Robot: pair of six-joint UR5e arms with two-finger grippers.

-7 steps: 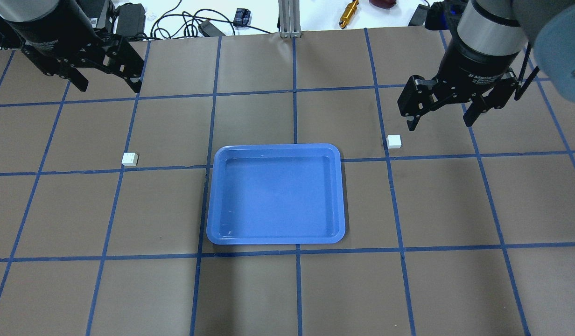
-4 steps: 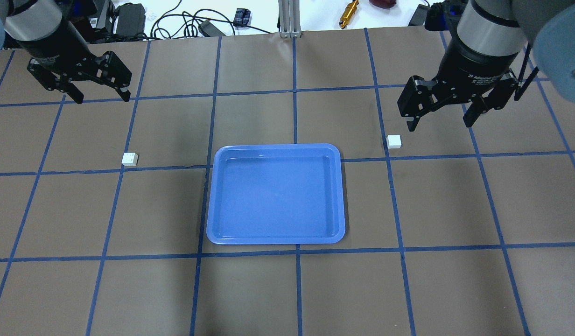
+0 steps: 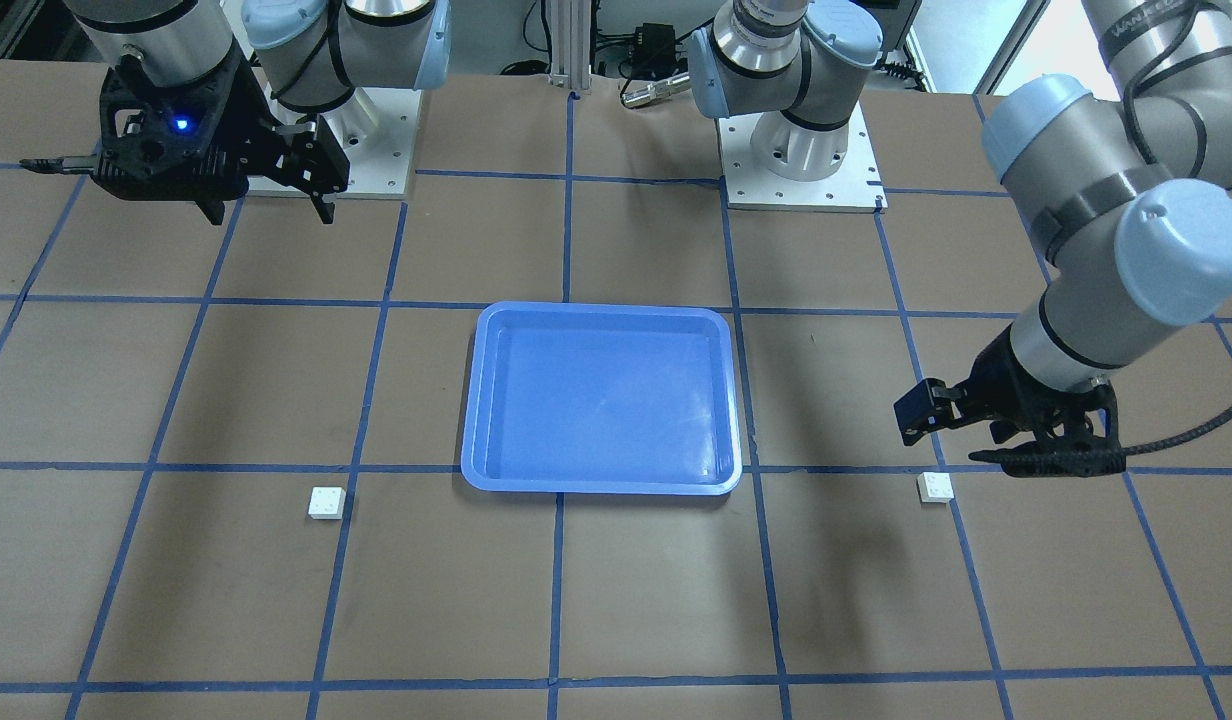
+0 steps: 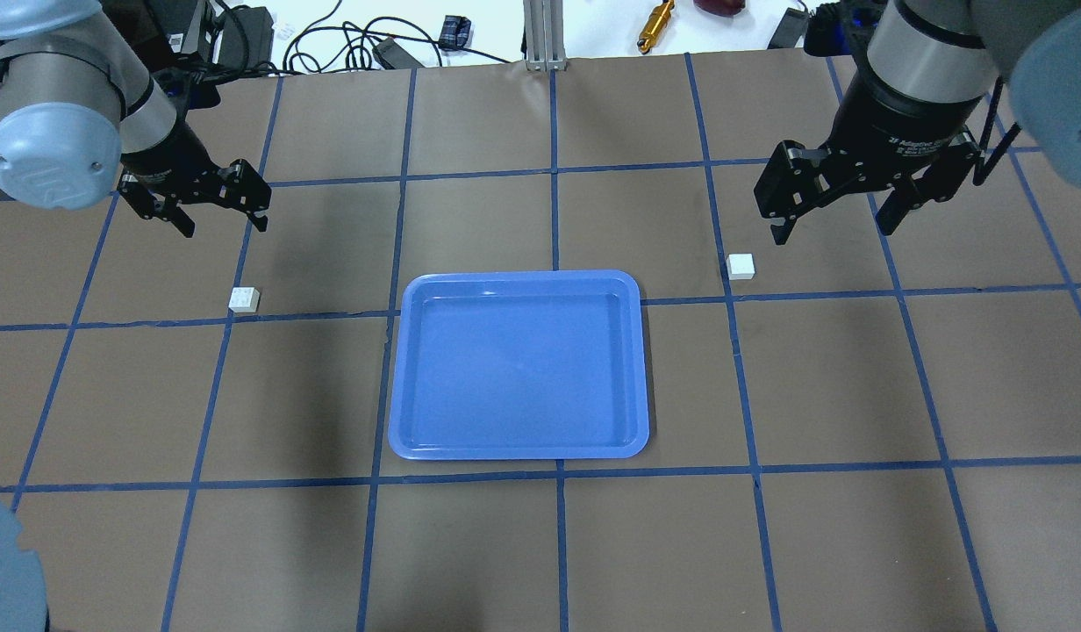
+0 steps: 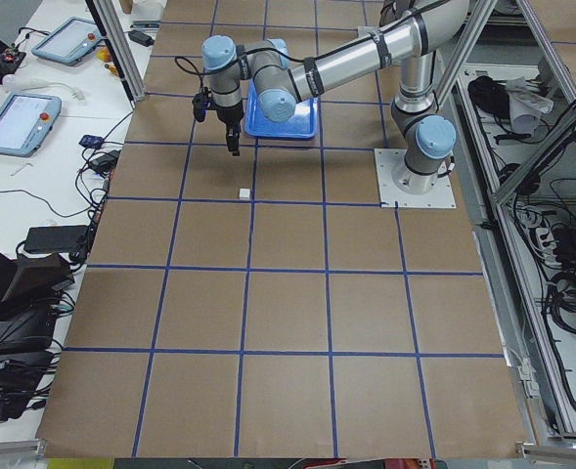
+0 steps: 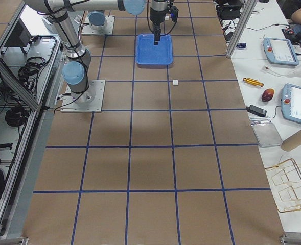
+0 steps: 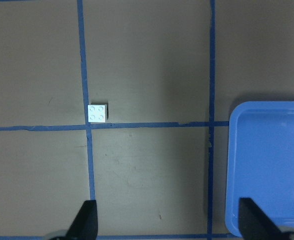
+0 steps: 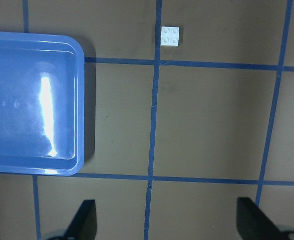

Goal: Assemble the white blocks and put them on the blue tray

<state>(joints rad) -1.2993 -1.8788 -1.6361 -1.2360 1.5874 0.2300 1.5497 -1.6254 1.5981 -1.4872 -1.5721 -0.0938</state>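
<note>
One white block [image 4: 244,299] lies on the table left of the blue tray [image 4: 519,276], the other white block [image 4: 740,266] lies right of it. They are apart and the tray holds nothing. My left gripper [image 4: 225,224] is open and empty, hanging behind the left block. Its wrist view shows that block [image 7: 97,113] ahead of the fingertips [image 7: 84,220] and the tray's corner [image 7: 266,170]. My right gripper [image 4: 832,233] is open and empty, just behind and right of the right block, which shows in its wrist view [image 8: 171,36] beside the tray [image 8: 80,110].
The brown table surface carries a grid of blue tape lines [image 4: 554,219]. Cables, a power brick [image 4: 242,26] and a brass tool [image 4: 656,25] lie beyond the far edge. The arm bases [image 3: 796,150] stand on the robot's side of the table.
My left gripper has come nearer to the left block, moving away from the robot and lower. My right gripper has barely shifted. Blocks and tray have not moved.
</note>
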